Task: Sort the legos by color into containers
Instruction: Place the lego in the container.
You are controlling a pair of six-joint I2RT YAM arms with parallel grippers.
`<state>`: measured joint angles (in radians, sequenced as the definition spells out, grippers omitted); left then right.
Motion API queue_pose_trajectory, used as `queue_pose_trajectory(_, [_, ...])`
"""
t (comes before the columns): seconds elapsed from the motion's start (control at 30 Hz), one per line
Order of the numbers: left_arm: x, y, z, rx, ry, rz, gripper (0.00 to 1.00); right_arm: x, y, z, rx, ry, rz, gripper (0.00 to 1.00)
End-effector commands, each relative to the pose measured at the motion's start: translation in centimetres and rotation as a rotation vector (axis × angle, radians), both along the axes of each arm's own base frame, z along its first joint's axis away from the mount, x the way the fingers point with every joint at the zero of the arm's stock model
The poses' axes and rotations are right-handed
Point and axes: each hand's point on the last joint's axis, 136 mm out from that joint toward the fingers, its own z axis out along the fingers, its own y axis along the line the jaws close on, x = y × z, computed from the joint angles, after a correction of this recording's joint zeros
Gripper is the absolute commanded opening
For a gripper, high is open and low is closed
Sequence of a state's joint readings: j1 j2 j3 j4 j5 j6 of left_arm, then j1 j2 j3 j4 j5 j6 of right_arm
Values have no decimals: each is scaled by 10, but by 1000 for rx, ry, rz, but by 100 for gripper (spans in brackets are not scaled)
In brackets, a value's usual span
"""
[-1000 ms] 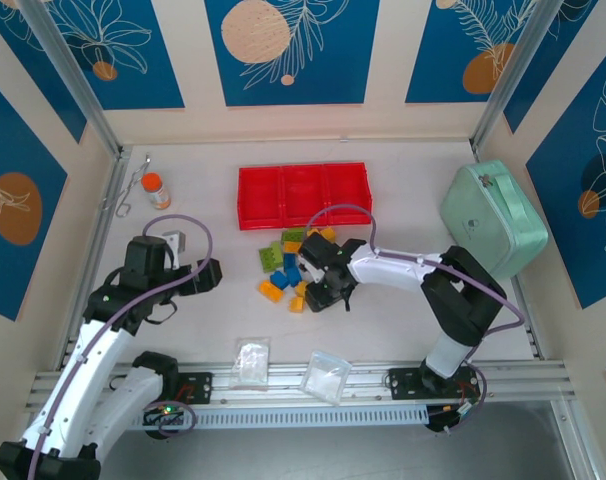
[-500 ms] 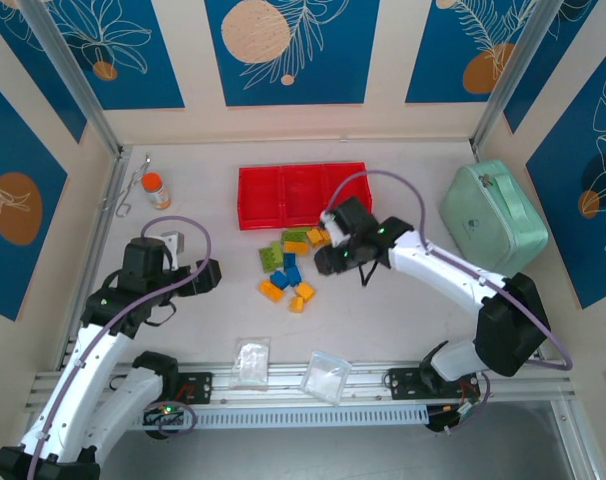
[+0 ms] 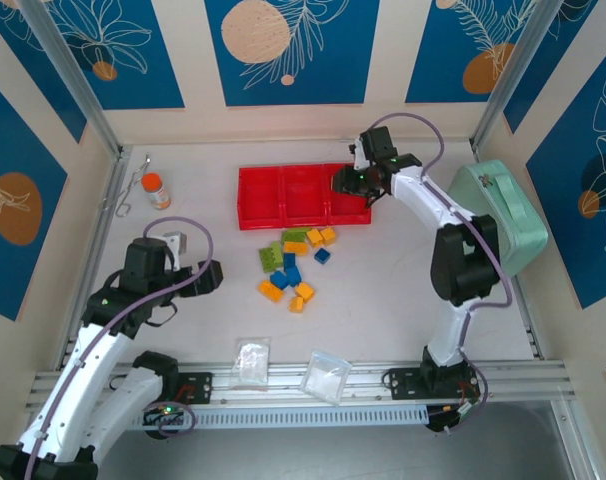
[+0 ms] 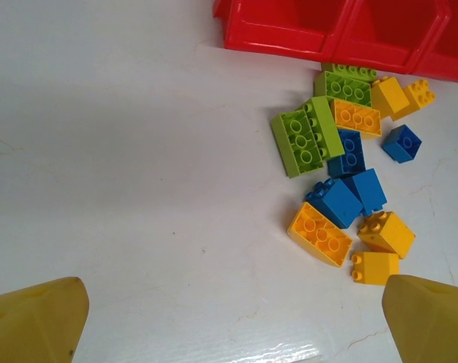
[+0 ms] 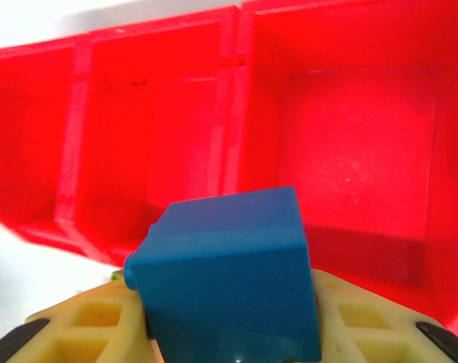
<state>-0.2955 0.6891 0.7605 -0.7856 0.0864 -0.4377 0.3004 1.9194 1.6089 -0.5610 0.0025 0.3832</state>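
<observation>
The right gripper (image 3: 351, 183) pinches a blue brick (image 5: 225, 272) above the red tray (image 3: 283, 224), roughly over its right compartment (image 5: 350, 151) but close to the divider. Let go from here, the brick could strike that wall and tumble into the middle compartment (image 5: 150, 144), or bounce out of the shallow tray. All three compartments, the left compartment (image 5: 25, 144) included, look empty. The other legos (image 4: 304, 140) lie clustered on the bench (image 3: 403, 300) just in front of the tray. The left gripper (image 4: 233, 318) hangs spread wide near them, holding nothing.
</observation>
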Motion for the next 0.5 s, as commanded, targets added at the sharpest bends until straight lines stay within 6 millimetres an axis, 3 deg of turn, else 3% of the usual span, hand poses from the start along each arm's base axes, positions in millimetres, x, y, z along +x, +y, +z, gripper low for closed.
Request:
queue_pose_trajectory(0.0, [0, -2, 1, 11, -9, -9, 99, 17, 5, -7, 36, 16, -29, 31])
queue_pose_trajectory(0.13, [-2, -3, 1, 26, -8, -13, 99, 27, -2, -17, 34, 26, -65, 38])
queue_pose_trajectory(0.27, [-4, -7, -1, 35, -13, -20, 99, 18, -4, -16, 35, 37, -59, 56])
queue_pose_trajectory(0.33, [-5, -11, 0, 31, -23, -38, 99, 10, -5, -10, 47, 41, -54, 65])
queue_pose_trajectory(0.47, [-5, -12, 0, 35, -22, -44, 99, -8, -4, 10, 69, 33, -36, 75])
